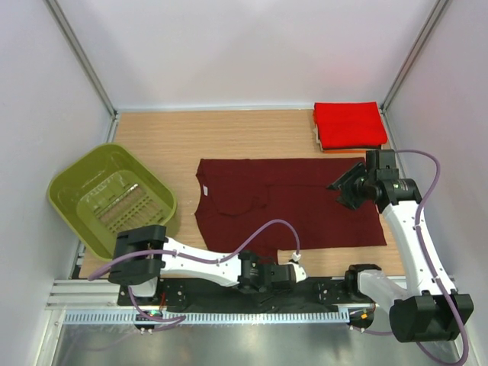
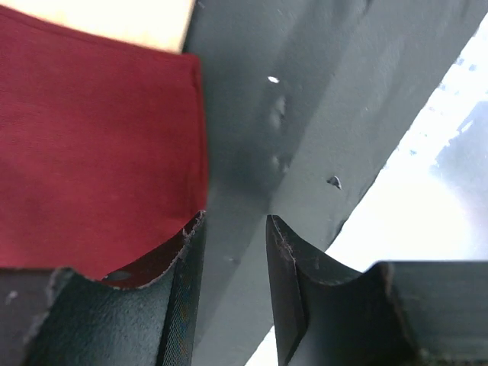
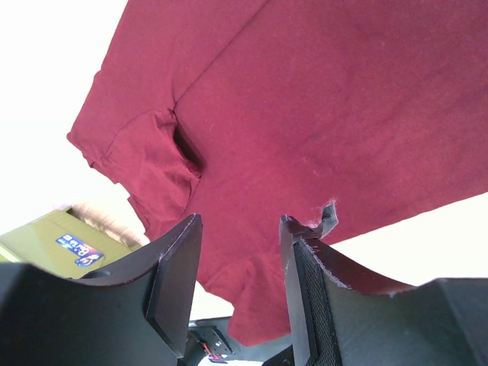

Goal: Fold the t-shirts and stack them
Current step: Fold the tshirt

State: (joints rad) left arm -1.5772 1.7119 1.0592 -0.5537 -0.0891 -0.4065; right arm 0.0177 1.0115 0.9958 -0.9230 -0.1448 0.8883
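Both pairs stand apart, empty — left fingers [image 2: 181, 293] just off the near hem of the maroon t-shirt [image 1: 290, 202], right fingers [image 3: 171, 278] over its right end. It lies flat on the bench [image 1: 152, 145], long axis left-to-right; the right fingers are nearer the folded stack [image 1: 349, 126].

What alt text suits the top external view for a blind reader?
A dark maroon t-shirt lies spread out on the wooden table, the left tool at its near edge and the right tool over its right side. An olive-green basket sits left; a red-topped folded stack sits far right.
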